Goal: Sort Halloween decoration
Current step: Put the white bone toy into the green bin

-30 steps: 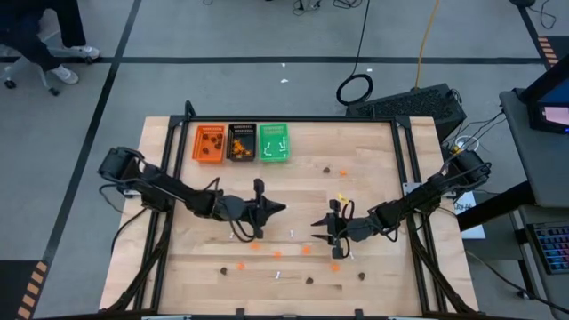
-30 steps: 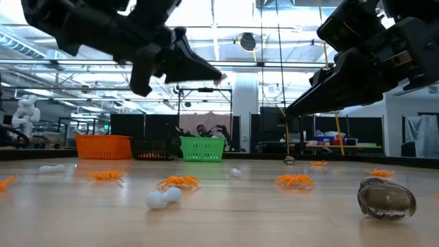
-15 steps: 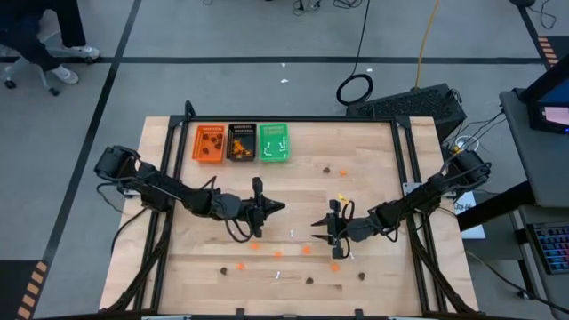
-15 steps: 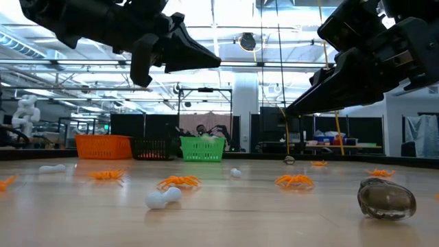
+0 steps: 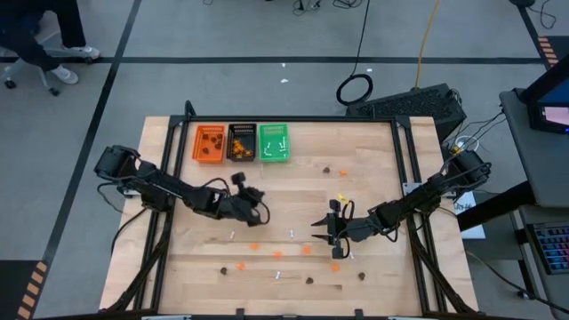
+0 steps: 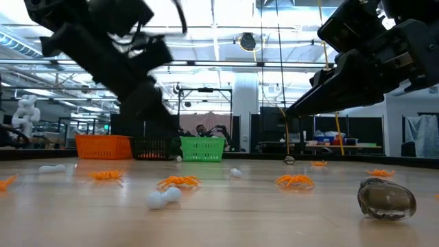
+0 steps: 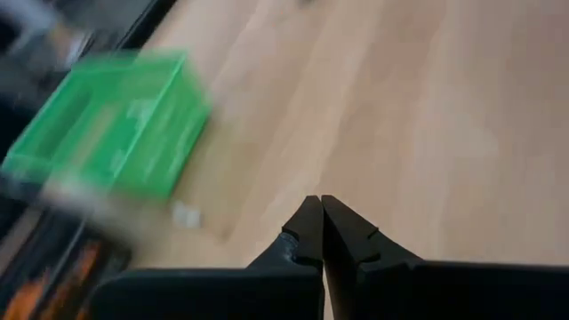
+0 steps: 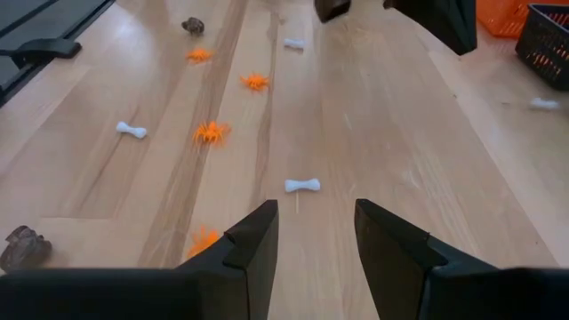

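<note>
The Halloween decoration lies scattered on the wooden table (image 5: 373,178): orange spiders (image 8: 211,132), white sticks (image 8: 302,185) and dark brown blobs (image 8: 22,244). My left gripper (image 7: 321,213) is shut on nothing. It slants down over bare wood near the table's middle (image 5: 258,210), with the green tray (image 7: 116,133) ahead of it. A small blurred white piece (image 7: 185,213) shows in front of that tray. My right gripper (image 8: 316,213) hangs open above the table right of the middle (image 5: 317,233). One white stick lies on the wood just ahead of its fingers.
Three small trays stand side by side at the far left: orange (image 5: 210,143), black (image 5: 241,142) and green (image 5: 274,142), each holding pieces. More trinkets lie toward the near edge (image 5: 309,279). A brown blob (image 6: 386,199) sits close to the low camera.
My left gripper has stayed shut. It has rolled and tipped from nearly level to slanting down, and has drawn back a little toward the table's left and sunk toward the wood.
</note>
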`<state>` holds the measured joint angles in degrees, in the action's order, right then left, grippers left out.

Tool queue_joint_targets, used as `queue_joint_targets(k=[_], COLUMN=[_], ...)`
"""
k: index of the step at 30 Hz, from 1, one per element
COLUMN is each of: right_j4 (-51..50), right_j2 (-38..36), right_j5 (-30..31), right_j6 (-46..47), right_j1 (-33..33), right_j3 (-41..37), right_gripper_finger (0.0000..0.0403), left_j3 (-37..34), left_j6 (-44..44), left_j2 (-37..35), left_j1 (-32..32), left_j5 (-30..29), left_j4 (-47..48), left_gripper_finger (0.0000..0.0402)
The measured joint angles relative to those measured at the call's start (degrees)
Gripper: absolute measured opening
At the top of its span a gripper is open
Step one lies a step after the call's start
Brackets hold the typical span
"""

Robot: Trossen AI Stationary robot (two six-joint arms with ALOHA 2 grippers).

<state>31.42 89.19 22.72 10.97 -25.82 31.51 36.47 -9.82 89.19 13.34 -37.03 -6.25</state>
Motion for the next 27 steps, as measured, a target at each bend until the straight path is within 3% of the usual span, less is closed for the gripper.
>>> queue_joint_targets(k=[6,12,16,23,27], right_j4=[0.04,1.63,8.01,27.78,34.20], right_j2=[0.00,1.59,5.14,15.48,20.14], right_j5=[0.28,9.01,15.17,10.45,9.77], right_j6=[0.36,-0.76,-4.21,-13.48,-10.70], right_j1=[0.00,0.07,1.46,7.37,11.05], right_j3=[0.00,-0.01,-0.02,0.00,0.35], right_gripper_finger=[0.0137,0.0137,0.0137,0.0137,0.0137], left_j3=[-2.26,-8.81,-10.49,-10.65,-10.69], left_j6=[-9.54,-10.80,-7.77,0.68,0.23], left_j2=[0.00,0.00,0.00,2.14,3.98], left_j1=[-1.31,-2.82,-2.91,-6.87,-10.16], left_j5=[-0.75,-1.10,-5.91,-8.26,-7.58], left_j4=[4.58,-6.53,-10.98,-18.19,-18.74], left_gripper_finger=[0.0000,0.0024,0.0052,0.0103,0.0111])
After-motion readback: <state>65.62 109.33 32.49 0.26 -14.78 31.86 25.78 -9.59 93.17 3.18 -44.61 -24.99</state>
